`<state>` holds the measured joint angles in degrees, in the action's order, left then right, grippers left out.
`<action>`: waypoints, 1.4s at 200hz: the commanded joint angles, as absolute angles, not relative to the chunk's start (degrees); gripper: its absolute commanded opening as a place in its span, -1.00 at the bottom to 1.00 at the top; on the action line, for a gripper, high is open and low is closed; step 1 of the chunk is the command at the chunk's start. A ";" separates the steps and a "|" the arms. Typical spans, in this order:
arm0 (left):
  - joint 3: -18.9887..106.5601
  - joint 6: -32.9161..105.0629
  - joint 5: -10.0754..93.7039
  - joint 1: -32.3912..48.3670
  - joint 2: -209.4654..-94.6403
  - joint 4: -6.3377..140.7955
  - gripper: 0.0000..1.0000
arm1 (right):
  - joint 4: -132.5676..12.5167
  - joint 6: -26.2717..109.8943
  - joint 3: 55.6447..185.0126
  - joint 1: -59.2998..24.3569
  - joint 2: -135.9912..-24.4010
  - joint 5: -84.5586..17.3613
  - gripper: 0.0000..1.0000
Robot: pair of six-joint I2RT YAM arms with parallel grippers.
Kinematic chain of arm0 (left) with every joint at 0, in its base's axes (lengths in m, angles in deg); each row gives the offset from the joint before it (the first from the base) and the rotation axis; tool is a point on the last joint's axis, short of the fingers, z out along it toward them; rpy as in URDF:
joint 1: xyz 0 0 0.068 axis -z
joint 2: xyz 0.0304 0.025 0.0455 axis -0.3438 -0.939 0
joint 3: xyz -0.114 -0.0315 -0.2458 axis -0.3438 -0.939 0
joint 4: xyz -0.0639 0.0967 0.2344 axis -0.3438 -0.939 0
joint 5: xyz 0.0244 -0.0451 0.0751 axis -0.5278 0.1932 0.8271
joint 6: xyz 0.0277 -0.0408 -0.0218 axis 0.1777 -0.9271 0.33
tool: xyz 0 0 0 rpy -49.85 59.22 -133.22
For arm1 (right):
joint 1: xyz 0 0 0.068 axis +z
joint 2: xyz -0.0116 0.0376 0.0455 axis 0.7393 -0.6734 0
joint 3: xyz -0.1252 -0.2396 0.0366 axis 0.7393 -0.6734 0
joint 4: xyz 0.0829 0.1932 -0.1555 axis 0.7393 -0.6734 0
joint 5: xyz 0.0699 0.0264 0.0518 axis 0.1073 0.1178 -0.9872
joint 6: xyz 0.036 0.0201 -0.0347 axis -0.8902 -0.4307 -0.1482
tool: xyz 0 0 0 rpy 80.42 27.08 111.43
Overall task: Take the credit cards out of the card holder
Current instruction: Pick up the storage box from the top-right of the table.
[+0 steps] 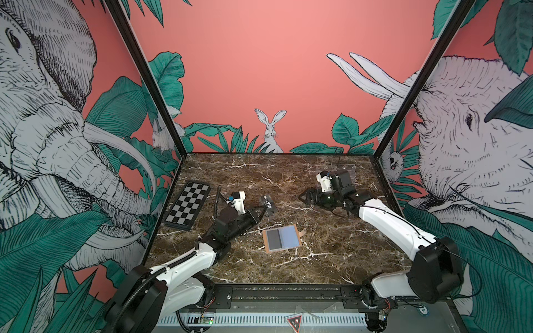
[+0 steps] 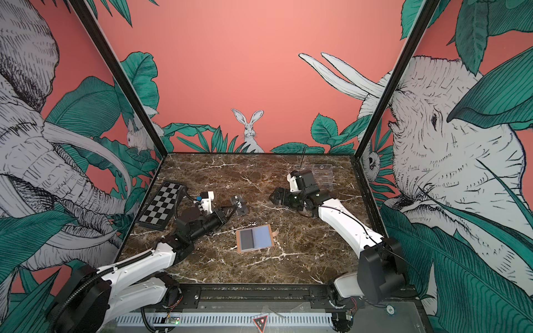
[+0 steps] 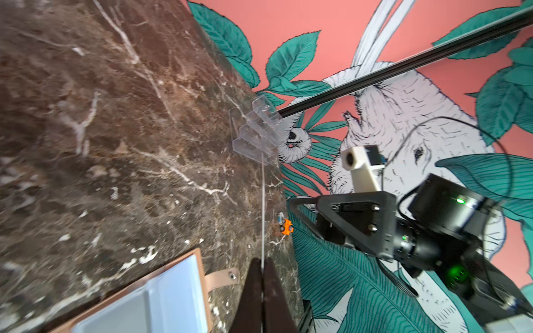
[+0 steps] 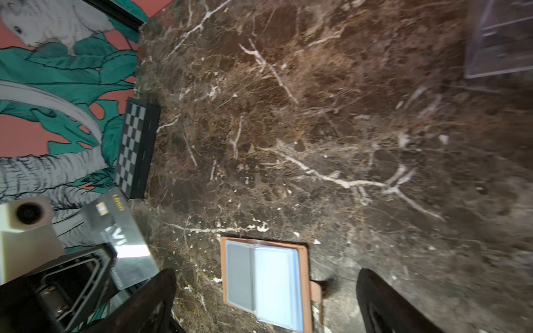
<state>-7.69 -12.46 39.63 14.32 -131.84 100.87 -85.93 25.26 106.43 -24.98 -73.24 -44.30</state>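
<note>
Progress: one card [image 1: 268, 205] out, pinched in the left claw [image 1: 262, 214]; card holder [image 4: 305, 268] open at tabletop [image 1: 331, 253] centre seems to hold another dark card [image 1: 273, 240]; right claw [image 1: 303, 198] spread, empty.

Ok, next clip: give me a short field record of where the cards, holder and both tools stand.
left tool: shut on a black Vip card, held off the marble table
right tool: open, empty, near the clear stand
card holder: open, lying flat, touched by neither tool
left inside: a dark card in one sleeve
bystander: chequered board at the left wall
</note>
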 commanded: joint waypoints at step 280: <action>4.36 -10.54 34.48 13.80 -144.83 109.23 -1.00 | -112.89 63.69 172.82 -55.32 -125.62 -29.14 0.13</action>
<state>2.63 -11.57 34.40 14.17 -145.59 110.20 -109.60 62.16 168.72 -55.05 -124.17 -29.48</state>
